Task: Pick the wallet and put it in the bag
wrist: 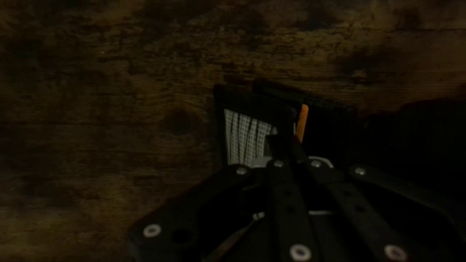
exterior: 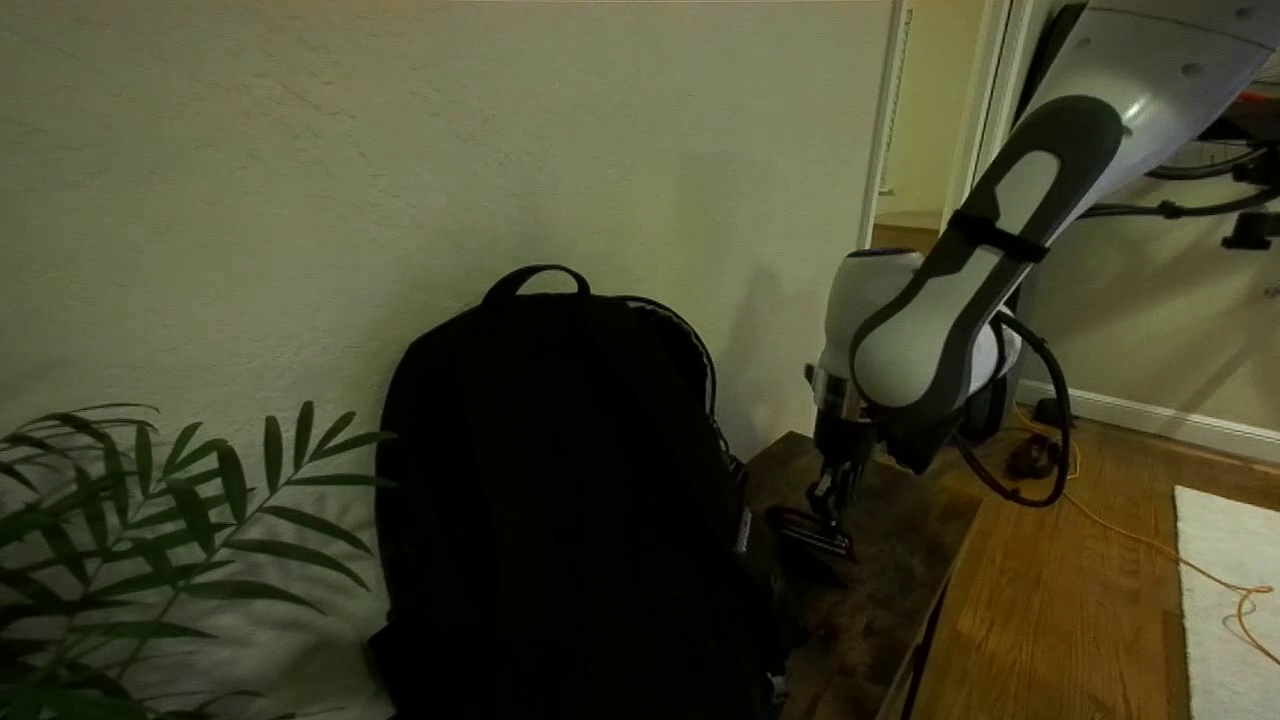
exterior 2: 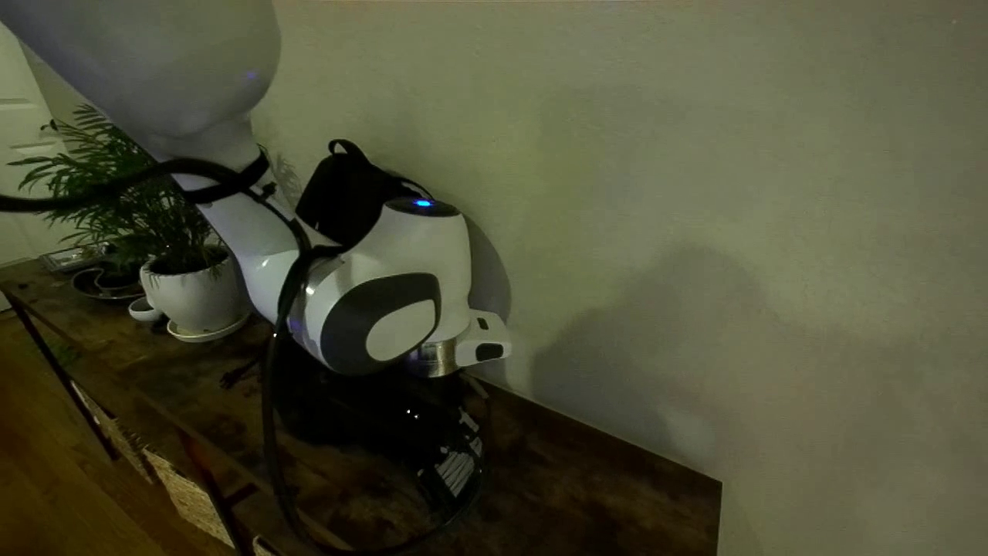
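Note:
The wallet is black, with a pale mesh window and an orange strip at its edge in the wrist view. My gripper is shut on it, and its flaps stick out beyond the fingertips. In an exterior view the wallet hangs tilted under the gripper, low over the dark table; the exact gap is hard to judge. The bag is a black backpack standing upright against the wall, close beside the wallet. The bag also shows behind the arm in an exterior view, where the fingertips are hidden.
A leafy plant stands on the far side of the bag; its white pot shows in an exterior view. The wall runs behind the dark wooden table. An orange cable and a white mat lie on the floor.

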You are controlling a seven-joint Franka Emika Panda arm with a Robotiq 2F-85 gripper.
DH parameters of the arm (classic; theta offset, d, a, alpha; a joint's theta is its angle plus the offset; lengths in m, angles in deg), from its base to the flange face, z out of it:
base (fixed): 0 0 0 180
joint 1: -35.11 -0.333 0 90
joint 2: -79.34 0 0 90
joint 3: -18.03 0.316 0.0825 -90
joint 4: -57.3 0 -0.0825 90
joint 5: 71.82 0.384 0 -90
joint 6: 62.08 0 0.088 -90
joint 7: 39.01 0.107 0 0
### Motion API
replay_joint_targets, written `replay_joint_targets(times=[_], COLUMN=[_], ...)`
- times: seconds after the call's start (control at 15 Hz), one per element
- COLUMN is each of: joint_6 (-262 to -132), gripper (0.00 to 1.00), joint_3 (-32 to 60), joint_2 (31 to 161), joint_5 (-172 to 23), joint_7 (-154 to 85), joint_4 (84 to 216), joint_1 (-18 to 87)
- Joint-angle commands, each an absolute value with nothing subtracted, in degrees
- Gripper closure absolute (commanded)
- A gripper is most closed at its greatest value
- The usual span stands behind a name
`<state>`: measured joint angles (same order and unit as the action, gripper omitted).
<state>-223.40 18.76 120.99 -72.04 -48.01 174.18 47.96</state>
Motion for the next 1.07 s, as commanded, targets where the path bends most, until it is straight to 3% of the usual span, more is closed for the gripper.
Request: replay_joint_targets(times=[0.0,0.67,1.0], joint_6=[-221.6,-214.3,-211.3], gripper=[0.96,0.96,0.92], joint_3=[23.7,32.8,30.4], joint_2=[119.2,122.7,124.8], joint_5=[-68.4,-60.6,-60.4], joint_7=[-53.1,-67.1,-67.9], joint_4=[174.8,169.1,166.4], joint_1=[54.1,64.3,63.1])
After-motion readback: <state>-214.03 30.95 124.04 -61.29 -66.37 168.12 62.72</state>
